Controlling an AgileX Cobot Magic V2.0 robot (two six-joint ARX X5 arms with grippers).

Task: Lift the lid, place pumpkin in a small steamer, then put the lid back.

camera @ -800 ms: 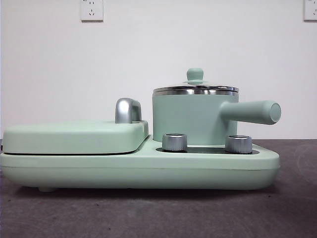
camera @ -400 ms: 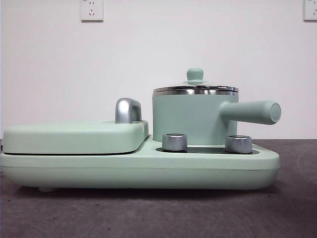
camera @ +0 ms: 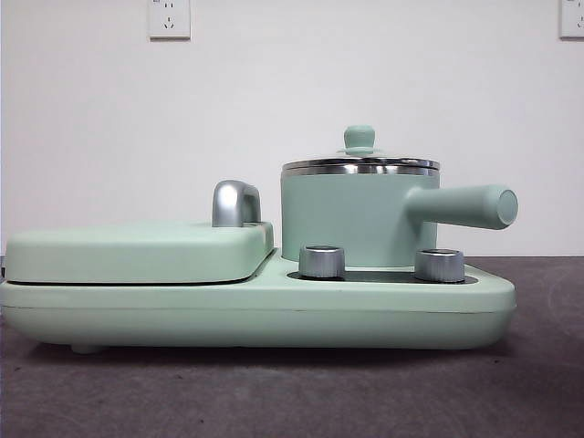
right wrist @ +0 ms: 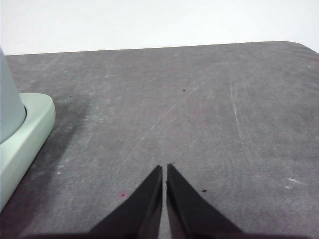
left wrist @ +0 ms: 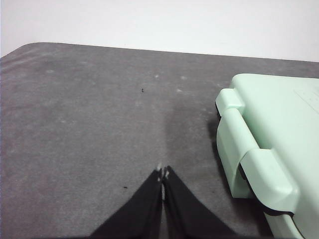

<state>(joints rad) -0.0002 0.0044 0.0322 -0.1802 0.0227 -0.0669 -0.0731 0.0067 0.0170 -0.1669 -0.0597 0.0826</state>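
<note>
The small steamer (camera: 351, 219) is a mint-green pot with a chrome rim and a straight side handle (camera: 464, 205). It stands on the right half of the appliance base. The lid (camera: 359, 162) sits on the pot, its mint-green knob (camera: 359, 138) on top. The pumpkin is not in view. My left gripper (left wrist: 163, 174) is shut and empty over the grey table, beside the base's end. My right gripper (right wrist: 164, 172) is shut and empty over the grey table, off the base's other end. Neither gripper shows in the front view.
The wide mint-green appliance base (camera: 255, 310) carries two silver knobs (camera: 321, 262) and a flat griddle cover (camera: 137, 251) with a chrome handle (camera: 234, 203). The base's corner shows in the left wrist view (left wrist: 269, 149) and the right wrist view (right wrist: 25, 134). A white wall stands behind.
</note>
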